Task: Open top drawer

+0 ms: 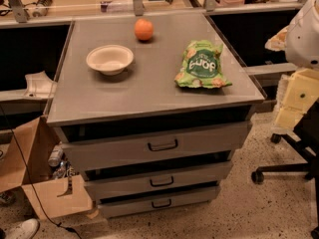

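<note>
Three grey drawers stack under a grey tabletop (149, 96); the top drawer (199, 142), the widest, sits directly beneath it, with its dark loop handle (163, 145) at centre. A bowl (109, 59), an orange (143, 29) and a green snack bag (202, 64) rest above. The gripper is in view at the right edge, wide open.

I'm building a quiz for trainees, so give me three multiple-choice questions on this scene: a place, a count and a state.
1. Where is the orange? A floor B cabinet top C chair
2. How many drawers? A two B three C four
3. The bowl is A upright B overturned C on edge

Answers: 1B, it rests on the grey top, apart from the bowl. 2B, top drawer, middle drawer, bottom drawer. 3A, its hollow faces up. The gripper is in view at the right edge.
</note>
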Controlling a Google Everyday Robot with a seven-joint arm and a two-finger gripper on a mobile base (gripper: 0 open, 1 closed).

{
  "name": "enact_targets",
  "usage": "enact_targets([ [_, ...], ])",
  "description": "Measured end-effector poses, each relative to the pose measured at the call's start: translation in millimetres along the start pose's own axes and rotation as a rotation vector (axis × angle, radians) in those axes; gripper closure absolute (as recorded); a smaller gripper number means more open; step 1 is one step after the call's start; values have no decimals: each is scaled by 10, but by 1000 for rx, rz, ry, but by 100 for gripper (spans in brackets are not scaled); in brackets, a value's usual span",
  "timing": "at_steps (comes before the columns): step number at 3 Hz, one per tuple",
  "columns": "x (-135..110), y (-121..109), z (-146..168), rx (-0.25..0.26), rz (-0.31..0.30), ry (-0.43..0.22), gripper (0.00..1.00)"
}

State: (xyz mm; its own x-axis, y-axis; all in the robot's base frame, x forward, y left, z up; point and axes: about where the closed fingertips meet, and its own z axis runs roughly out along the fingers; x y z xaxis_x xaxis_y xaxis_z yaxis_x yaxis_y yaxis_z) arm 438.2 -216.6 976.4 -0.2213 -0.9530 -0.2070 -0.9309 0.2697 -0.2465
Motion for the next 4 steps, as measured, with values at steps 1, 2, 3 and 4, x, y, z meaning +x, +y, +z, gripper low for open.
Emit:
enact_targets([
  [1,0,0,0,0,0,0,0],
  [2,-5,76,98,4,-1,-14,0],
  [3,11,164,459,-4,-9,-77,0],
  [4,11,166,473,-3,-9,-79,0],
])
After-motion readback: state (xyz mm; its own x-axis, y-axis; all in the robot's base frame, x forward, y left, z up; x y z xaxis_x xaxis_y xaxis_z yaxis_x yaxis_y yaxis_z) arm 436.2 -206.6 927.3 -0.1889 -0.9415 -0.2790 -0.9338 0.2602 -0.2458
